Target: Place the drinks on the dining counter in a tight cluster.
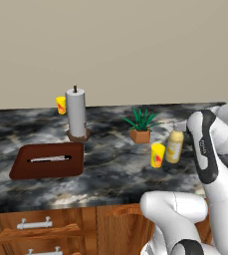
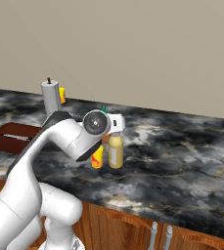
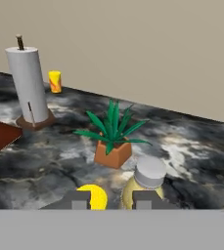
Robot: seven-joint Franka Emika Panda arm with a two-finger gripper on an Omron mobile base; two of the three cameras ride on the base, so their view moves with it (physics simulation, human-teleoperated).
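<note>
A yellow juice bottle (image 1: 174, 146) (image 2: 115, 151) (image 3: 149, 181) with a pale cap stands upright on the black-and-grey marbled dining counter (image 1: 110, 174) (image 2: 182, 161) (image 3: 50, 161). It is at the right of the left base view, in front of a potted plant. My gripper (image 1: 181, 127) (image 2: 117, 128) (image 3: 111, 200) hovers level with the cap, just in front of it. In the hand view its fingertips (image 3: 78, 200) stand apart with nothing clamped between them, and the bottle rises just past the right tip.
A small yellow can (image 1: 158, 155) (image 2: 98, 157) (image 3: 92, 196) stands touching-close left of the bottle. Behind them is a potted plant (image 1: 141, 125) (image 3: 112, 141). Farther left are a paper towel roll (image 1: 76, 113) (image 3: 29, 87), another yellow can (image 1: 61, 105) (image 3: 55, 81) and a brown tray (image 1: 48, 160).
</note>
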